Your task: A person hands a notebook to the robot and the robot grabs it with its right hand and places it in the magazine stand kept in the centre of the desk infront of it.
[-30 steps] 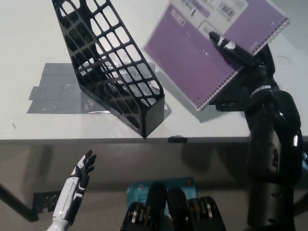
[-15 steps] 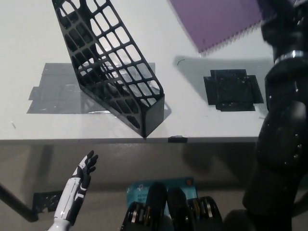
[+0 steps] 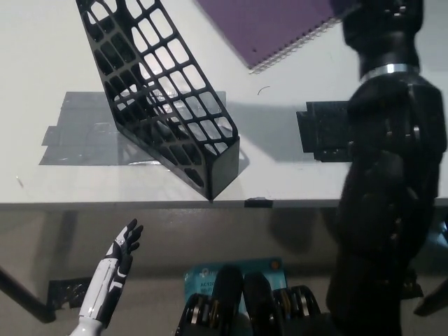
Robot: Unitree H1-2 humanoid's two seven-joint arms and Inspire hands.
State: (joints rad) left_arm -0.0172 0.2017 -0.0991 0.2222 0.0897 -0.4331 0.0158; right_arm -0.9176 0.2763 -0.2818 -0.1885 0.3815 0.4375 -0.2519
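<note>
The right hand's grip cannot be told; the purple spiral notebook (image 3: 269,24) hangs above the desk's (image 3: 42,56) far edge, right of the black magazine stand (image 3: 157,98). The left hand (image 3: 120,253) rests open below the near edge.

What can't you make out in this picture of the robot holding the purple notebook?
- Right hand, head view: out of sight past the top edge, so its grip on the notebook cannot be seen.
- Notebook: its upper part is cut off by the top edge.
- Black square patch on the desk: partly hidden behind the right arm.
- Stand: its top is cut off.
- Left hand: rests low, below the desk edge.
</note>
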